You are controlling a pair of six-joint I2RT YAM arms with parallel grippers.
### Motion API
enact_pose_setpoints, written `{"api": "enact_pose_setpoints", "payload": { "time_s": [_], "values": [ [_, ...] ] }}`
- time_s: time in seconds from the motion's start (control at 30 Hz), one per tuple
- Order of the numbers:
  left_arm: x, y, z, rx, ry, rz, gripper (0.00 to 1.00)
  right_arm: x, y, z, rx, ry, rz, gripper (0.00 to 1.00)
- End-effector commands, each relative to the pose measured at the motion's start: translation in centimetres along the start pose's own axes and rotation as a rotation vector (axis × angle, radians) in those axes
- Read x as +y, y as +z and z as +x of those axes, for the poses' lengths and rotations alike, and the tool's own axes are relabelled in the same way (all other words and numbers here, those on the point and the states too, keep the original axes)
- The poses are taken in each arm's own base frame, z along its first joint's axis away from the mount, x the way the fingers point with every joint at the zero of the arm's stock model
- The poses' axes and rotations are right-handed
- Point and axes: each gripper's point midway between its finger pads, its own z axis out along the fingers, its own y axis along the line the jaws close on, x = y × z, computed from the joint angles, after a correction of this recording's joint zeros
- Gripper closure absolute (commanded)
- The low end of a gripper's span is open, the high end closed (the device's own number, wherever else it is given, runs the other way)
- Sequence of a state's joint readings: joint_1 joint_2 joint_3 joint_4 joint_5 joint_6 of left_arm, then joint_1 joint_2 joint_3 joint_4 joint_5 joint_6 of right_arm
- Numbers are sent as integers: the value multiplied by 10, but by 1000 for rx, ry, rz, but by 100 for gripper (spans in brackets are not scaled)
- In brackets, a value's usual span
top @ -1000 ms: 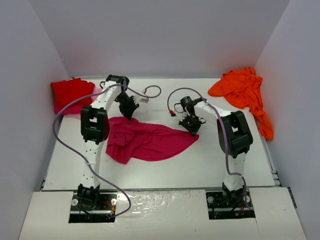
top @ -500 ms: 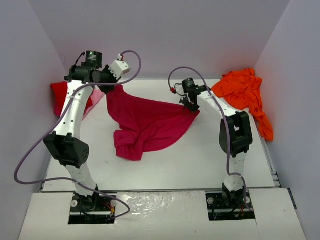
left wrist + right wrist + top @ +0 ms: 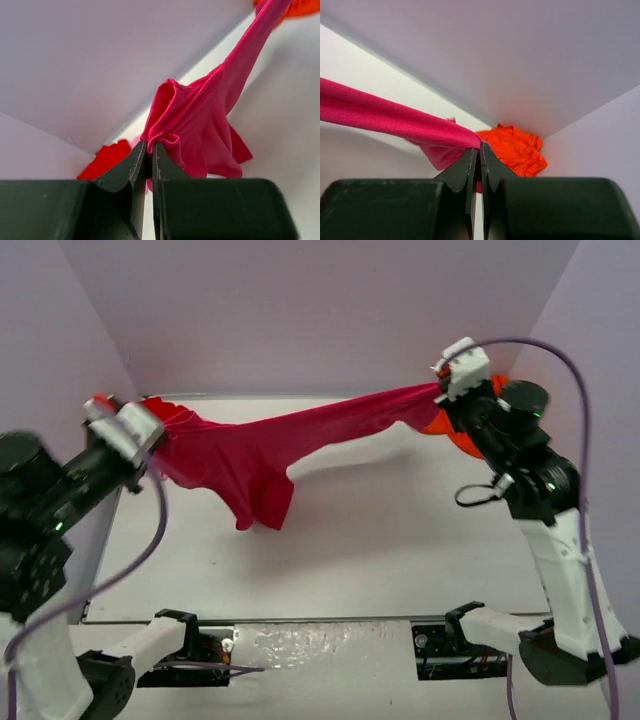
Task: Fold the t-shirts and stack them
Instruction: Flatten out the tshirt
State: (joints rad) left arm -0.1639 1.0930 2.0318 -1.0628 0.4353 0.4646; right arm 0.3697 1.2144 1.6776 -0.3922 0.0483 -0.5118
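Soft, light magenta t-shirt (image 3: 250, 455) sags between left gripper (image 3: 149, 150) and right gripper (image 3: 480, 150), both clamped on bunched edges.

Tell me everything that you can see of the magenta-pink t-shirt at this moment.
The magenta-pink t-shirt is soft, plain cloth with a stitched hem showing. It is stretched in the air: the left gripper is shut on a bunched edge, the right gripper on a thin edge. Toward the right it is pulled into a taut narrow band; nearer the left it sags in loose folds. Its lowest fold appears to hang above the white table, casting a shadow.
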Motion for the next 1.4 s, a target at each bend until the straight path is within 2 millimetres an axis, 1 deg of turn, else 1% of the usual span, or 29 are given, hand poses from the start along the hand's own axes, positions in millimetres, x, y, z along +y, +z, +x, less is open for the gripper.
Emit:
{"api": "enact_pose_setpoints", "payload": {
  "time_s": [0.0,0.03,0.1,0.13,0.17,0.23,0.3,0.4,0.5,0.57,0.63,0.73,0.8,0.87,0.93,1.0,1.03,1.07,1.1,1.17,1.2,1.23,1.27,1.3,1.33,1.37],
  "values": [
    [-6,-41,-11,-35,-17,-53,100,16,-31,-5,-104,27,-107,100],
    [-8,-45,-11,-36,-26,-54,100,15,-42,-7,-118,30,-113,100],
    [-12,-57,-20,-70,-22,-50,100,19,-55,-6,-126,33,-153,100],
    [-15,-61,-23,-77,-35,-45,100,17,-66,-8,-144,33,-152,100],
    [-17,-69,-29,-94,-29,-41,100,20,-74,-7,-145,34,-169,100],
    [-18,-81,-44,-137,-18,-46,100,20,-84,-7,-139,32,-180,100],
    [-19,-88,-49,-137,-17,-45,100,17,-96,-10,-141,28,-175,100],
    [-13,-112,-67,-194,10,-108,100,9,-110,-11,-135,15,-149,100],
    [-11,-116,-70,-201,13,-124,100,2,-116,-11,-124,0,-116,100],
    [-11,-115,-70,-203,1,-124,100,3,-117,-11,-118,0,-124,100],
    [-6,-110,-66,-182,-10,-136,100,9,-115,-11,-128,-4,-157,100],
    [11,-83,-57,-127,-25,-154,100,11,-92,-1,-92,13,-145,100],
    [26,-60,-52,-94,-41,-177,100,11,-66,12,-46,16,-118,100],
    [44,-34,-47,-65,-21,-200,100,18,-36,31,21,5,-125,100],
    [62,0,-32,-1,-16,-221,100,18,-6,45,81,-4,-107,100],
    [74,20,-20,41,-20,-241,100,17,11,51,112,-12,-93,100],
    [86,48,-2,105,-26,-253,100,15,33,60,158,-23,-70,100],
    [93,70,12,157,-18,-248,100,12,51,70,207,-29,-41,100],
    [102,80,19,188,-22,-273,100,12,72,81,242,-39,-25,100],
    [120,122,53,309,-27,-296,100,-6,91,88,288,-49,78,100],
    [128,133,61,339,-27,-316,100,-17,100,83,278,-48,119,100],
    [135,147,67,359,-19,-328,100,-27,109,84,291,-50,162,100],
    [149,151,76,405,-6,-397,100,-29,117,91,316,-52,181,100],
    [168,152,81,447,7,-494,100,-40,125,87,312,-41,222,100],
    [184,152,80,463,16,-575,100,-56,131,80,294,-23,271,100],
    [196,149,76,460,20,-637,100,-64,136,81,295,-8,293,100]
  ]
}}
